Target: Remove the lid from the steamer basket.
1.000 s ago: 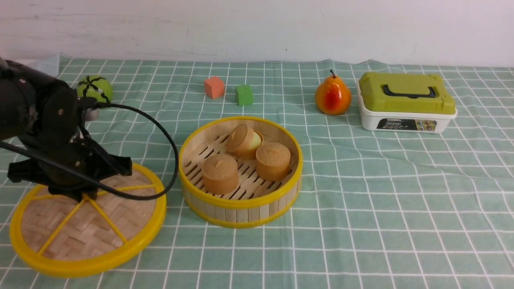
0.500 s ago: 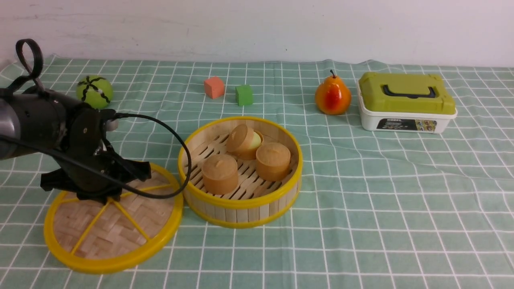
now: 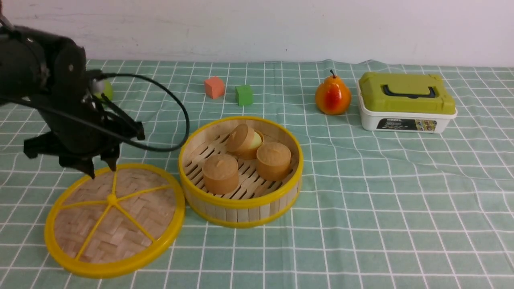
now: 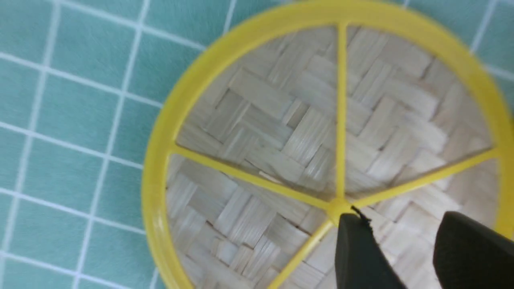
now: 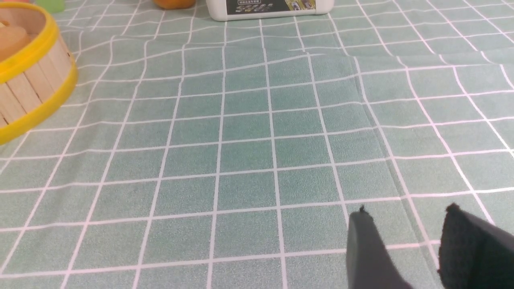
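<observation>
The lid (image 3: 114, 220), a woven bamboo disc with a yellow rim and spokes, lies flat on the cloth, its edge touching the left side of the steamer basket (image 3: 240, 206). The basket stands uncovered with three tan buns (image 3: 220, 173) inside. My left gripper (image 3: 101, 168) hangs open just above the lid's far edge, holding nothing. In the left wrist view the lid (image 4: 281, 132) fills the picture and the left gripper (image 4: 401, 218) shows a clear gap between its fingers, above the centre knob (image 4: 336, 205). My right gripper (image 5: 405, 210) is open over bare cloth; the basket's wall (image 5: 28, 92) lies off to one side.
A green ball (image 3: 105, 90) sits behind the left arm. Orange (image 3: 214, 87) and green (image 3: 244, 95) blocks lie at the back, with a pear (image 3: 333, 97) and a white box with a green lid (image 3: 406, 102) at the back right.
My left gripper carried the lid rightwards to the basket's side, set it flat, let go and rose above it. The basket and buns stayed put.
</observation>
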Robot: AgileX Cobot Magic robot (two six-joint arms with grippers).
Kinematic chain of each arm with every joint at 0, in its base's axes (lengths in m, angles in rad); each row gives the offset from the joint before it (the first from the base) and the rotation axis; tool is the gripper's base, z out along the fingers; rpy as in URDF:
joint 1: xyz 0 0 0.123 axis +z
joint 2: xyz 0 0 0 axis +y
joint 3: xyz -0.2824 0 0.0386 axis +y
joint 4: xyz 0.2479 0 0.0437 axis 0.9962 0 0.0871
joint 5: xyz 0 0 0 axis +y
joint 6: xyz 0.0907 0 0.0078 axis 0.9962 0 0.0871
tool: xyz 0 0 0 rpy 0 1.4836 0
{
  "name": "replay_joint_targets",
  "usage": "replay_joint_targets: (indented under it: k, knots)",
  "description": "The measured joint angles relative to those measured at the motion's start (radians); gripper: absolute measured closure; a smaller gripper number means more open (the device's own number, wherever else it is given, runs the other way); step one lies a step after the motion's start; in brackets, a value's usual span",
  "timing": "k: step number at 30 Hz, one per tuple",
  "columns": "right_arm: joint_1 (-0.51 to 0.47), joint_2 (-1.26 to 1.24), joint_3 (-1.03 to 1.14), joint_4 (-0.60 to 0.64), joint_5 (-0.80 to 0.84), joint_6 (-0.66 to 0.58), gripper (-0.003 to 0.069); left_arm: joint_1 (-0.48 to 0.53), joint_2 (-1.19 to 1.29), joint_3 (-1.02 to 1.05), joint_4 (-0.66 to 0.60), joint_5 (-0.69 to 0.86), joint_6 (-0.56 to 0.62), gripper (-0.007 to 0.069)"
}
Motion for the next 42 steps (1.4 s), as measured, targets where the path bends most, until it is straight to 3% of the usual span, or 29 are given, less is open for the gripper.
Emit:
replay_joint_targets:
  k: [11,16,21,28,30,42]
  knots:
    - [0.000,0.000,0.000,0.000,0.000,0.000,0.0418,0.000,-0.299,-0.009,-0.019,0.270,0.189,0.0637]
    - [0.000,0.000,0.000,0.000,0.000,0.000,0.0416,0.000,-0.521,0.123,-0.108,0.235,0.275,0.0637]
    - [0.000,0.000,0.000,0.000,0.000,0.000,0.0415,0.000,-0.864,0.392,-0.228,0.065,0.350,0.0637]
    - [0.000,0.000,0.000,0.000,0.000,0.000,0.0415,0.000,-1.526,0.930,-0.418,-0.421,0.361,0.0637]
    - [0.000,0.000,0.000,0.000,0.000,0.000,0.0415,0.000,-1.641,1.009,-0.447,-0.472,0.361,0.0637]
    - [0.000,-0.001,0.000,0.000,0.000,0.000,0.0415,0.000,-1.701,1.122,-0.501,-0.542,0.362,0.0637]
